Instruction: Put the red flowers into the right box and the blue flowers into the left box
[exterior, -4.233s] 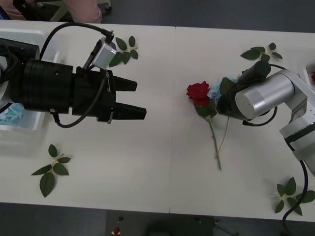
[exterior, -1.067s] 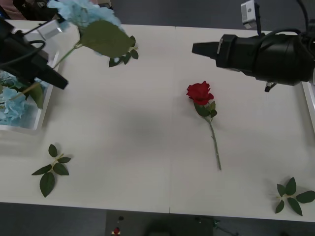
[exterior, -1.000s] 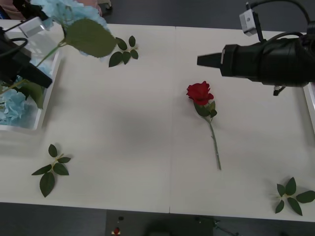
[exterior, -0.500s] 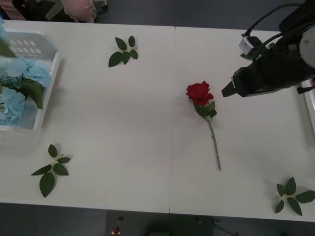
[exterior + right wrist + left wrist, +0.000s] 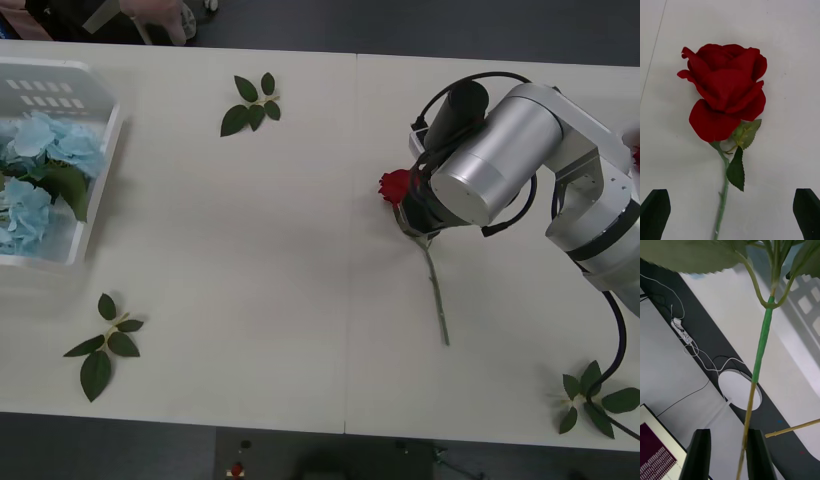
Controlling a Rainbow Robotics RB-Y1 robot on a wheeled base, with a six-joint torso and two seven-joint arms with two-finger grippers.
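White tabletop [image 5: 250, 250] in the front view: the right arm has come down over the red rose [image 5: 396, 186] since a moment ago, so pickup begins. Its wrist view shows the right claw [image 5: 730, 213] wide open around the stem — while the left wrist view shows the left claw [image 5: 727, 453] nearly closed beside a blue flower's stem [image 5: 760, 352], above the left box [image 5: 95, 150].

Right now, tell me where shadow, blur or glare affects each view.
Front view: soft shadow on the table, a bright sheen on the right arm's silver casing. Right wrist view: the red flower is sharp, shadow to one side; right gripper open. Left wrist view: the blue flower's stem is sharp, the leaf above it blurred; left gripper not quite shut on it.
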